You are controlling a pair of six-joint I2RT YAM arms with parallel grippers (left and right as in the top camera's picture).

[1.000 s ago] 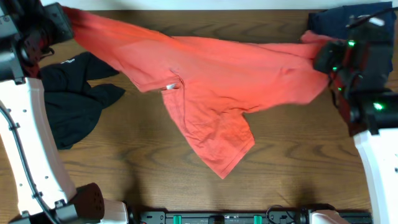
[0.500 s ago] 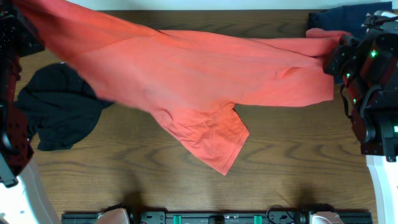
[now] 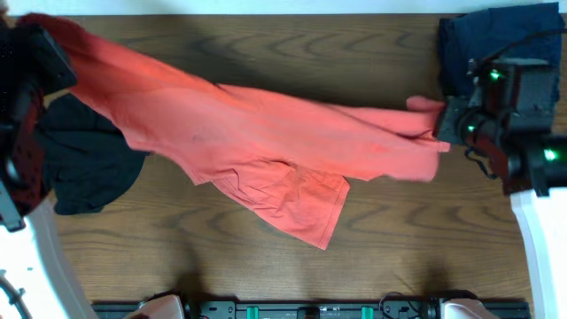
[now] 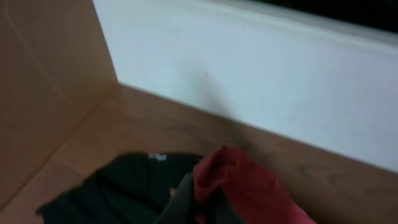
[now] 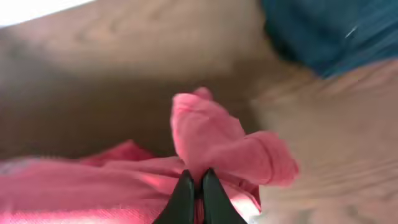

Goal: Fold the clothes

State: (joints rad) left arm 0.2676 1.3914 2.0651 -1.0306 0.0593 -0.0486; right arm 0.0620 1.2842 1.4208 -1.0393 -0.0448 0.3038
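1. Coral-red T-shirt (image 3: 266,151): strung out over the worktop (image 3: 399,239) from the far-left corner to the right side, slung between the two arms, with its middle sagging toward the wood.
2. Left claw (image 3: 40,49): closed on the left end of the coral-red T-shirt, up at the far-left corner. Dark body visible from overhead.
3. From the left wrist: a bunched red fold of the shirt at the bottom of the view, pressed against a dark finger (image 4: 180,202). Blurred, so the exact line of the grip is hard to make out.
4. Right claw (image 5: 194,186): fingertips pinched tight together on a pink-red fold of the shirt, with a rumpled lump of cloth standing up just beyond the tips.
5. From overhead: cloth gathered into a narrow tail at the right claw, on the right side of the worktop.
6. One loose flap of the shirt lying flat on the wood near the middle, pointing toward the near edge.
7. Black garment (image 3: 89,173): a crumpled heap on the left of the worktop, partly overlapped by the raised shirt from above. Touching or not, cannot tell.
8. Navy-blue cloth (image 3: 496,35): at the far-right corner, partly covered by the right arm; a blurred blue patch from the right wrist.
9. White wall (image 4: 249,81) along the far edge of the worktop, seen from the left wrist.
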